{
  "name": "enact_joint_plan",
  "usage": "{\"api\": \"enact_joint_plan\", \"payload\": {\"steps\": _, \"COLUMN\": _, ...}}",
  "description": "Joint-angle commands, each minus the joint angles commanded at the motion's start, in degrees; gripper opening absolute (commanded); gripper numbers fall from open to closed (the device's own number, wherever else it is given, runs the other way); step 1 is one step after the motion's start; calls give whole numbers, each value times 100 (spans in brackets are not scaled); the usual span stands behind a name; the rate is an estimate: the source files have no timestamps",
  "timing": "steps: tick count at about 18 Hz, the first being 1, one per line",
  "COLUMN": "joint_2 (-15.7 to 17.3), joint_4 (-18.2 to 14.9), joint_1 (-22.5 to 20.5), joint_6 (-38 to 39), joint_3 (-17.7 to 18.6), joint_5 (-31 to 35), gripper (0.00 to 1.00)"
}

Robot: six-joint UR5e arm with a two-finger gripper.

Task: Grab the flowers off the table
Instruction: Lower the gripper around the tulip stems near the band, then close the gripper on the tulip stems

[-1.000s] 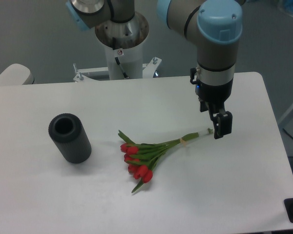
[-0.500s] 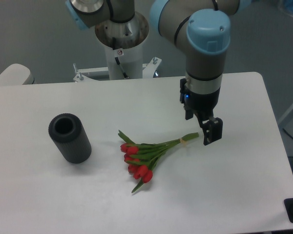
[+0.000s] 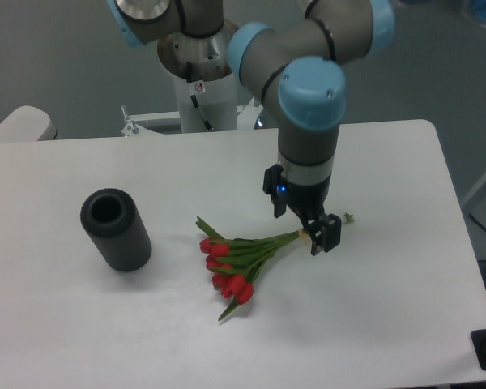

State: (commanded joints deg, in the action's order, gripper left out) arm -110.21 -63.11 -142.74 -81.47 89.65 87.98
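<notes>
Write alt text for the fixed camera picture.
A robot arm's tool hangs over the banded stems of red tulips, the flowers, lying on a white table. A dark ribbed cylinder stands to their left.

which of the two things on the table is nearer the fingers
The flowers: their stems run right under the gripper, while the dark grey cylinder stands far off to the left.

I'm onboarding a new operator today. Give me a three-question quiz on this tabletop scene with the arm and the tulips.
1. True or false: the dark grey ribbed cylinder lies right of the bunch of red tulips with green stems.
2. The robot's black two-finger hand hovers over which part of the tulips: A blooms, B tied stems?
3. Fill in: the tulips lie on the white flat ____.

Key: 1 false; 2 B; 3 table.
</notes>
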Motion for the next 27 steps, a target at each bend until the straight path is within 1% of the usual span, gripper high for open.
{"api": "enact_joint_plan", "payload": {"steps": 1, "joint_2": -9, "joint_4": -17, "joint_1": 17, "joint_6": 0, "joint_3": 70, "joint_5": 0, "gripper": 100}}
{"api": "enact_joint_plan", "payload": {"steps": 3, "joint_2": -70, "joint_4": 17, "joint_1": 35, "joint_6": 9, "joint_3": 385, "joint_5": 9, "gripper": 100}}
{"api": "enact_joint_plan", "payload": {"steps": 4, "joint_2": -149, "joint_4": 35, "joint_1": 61, "joint_6": 17, "joint_3": 483, "joint_5": 70, "gripper": 100}}
{"api": "enact_joint_plan", "payload": {"steps": 7, "joint_2": -316, "joint_4": 88, "joint_1": 193, "joint_6": 114, "joint_3": 589, "joint_5": 359, "gripper": 100}}
{"api": "enact_joint_plan", "payload": {"steps": 9, "joint_2": -343, "joint_4": 158, "joint_1": 228, "joint_6": 210, "joint_3": 703, "joint_5": 518, "gripper": 100}}
{"api": "enact_joint_plan", "payload": {"steps": 10, "joint_2": -352, "joint_4": 254, "joint_1": 237, "joint_6": 333, "joint_3": 834, "joint_5": 475, "gripper": 100}}
{"api": "enact_joint_plan", "payload": {"steps": 12, "joint_2": -396, "joint_4": 631, "joint_1": 264, "joint_6": 579, "joint_3": 975, "joint_5": 492, "gripper": 100}}
{"api": "enact_joint_plan", "payload": {"steps": 14, "joint_2": -440, "joint_4": 764, "joint_1": 290, "joint_6": 676, "joint_3": 1098, "joint_5": 466, "gripper": 100}}
{"api": "enact_joint_plan", "payload": {"steps": 15, "joint_2": -440, "joint_4": 817, "joint_1": 290, "joint_6": 746, "joint_3": 1134, "joint_5": 457, "gripper": 100}}
{"api": "enact_joint_plan", "payload": {"steps": 17, "joint_2": -527, "joint_4": 1053, "joint_1": 308, "joint_6": 957, "joint_3": 1204, "joint_5": 457, "gripper": 100}}
{"api": "enact_joint_plan", "payload": {"steps": 20, "joint_2": -571, "joint_4": 1160, "joint_1": 343, "joint_6": 914, "joint_3": 1248, "joint_5": 457, "gripper": 100}}
{"api": "enact_joint_plan", "payload": {"steps": 22, "joint_2": -650, "joint_4": 1309, "joint_1": 413, "joint_6": 914, "joint_3": 1292, "joint_5": 466, "gripper": 100}}
{"api": "enact_joint_plan", "payload": {"steps": 27, "joint_2": -695, "joint_4": 1345, "joint_1": 413, "joint_6": 879, "joint_3": 1354, "joint_5": 483, "gripper": 100}}
